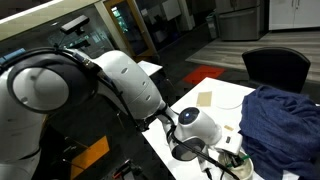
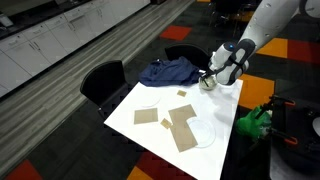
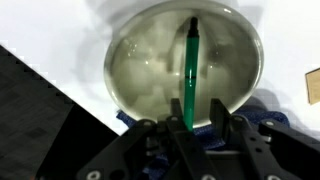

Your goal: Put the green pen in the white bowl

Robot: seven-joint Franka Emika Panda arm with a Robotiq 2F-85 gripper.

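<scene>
Green pen (image 3: 189, 70) shows against inside of white bowl (image 3: 135, 80), near end at rim, between my jaws. Jaws are opening, releasing pen. Bowl on white surface (image 3: 40, 25), blue cloth (image 3: 262, 105) just beside.

Wrist view: pen (image 3: 190, 70) lower end hidden behind gripper (image 3: 192, 125); jaws opening, not pinching it; gripper body cut by bottom edge; bowl (image 3: 135, 80) near rim hidden behind fingers; card (image 3: 314, 86) cut by right edge. Exterior views: pen very small; bowl (image 2: 207, 84) tiny, partly behind gripper (image 2: 216, 76); arm (image 1: 90, 85) blurred, blocking much of table (image 1: 230, 97); cloth (image 1: 285, 125) cut by right edge.
</scene>
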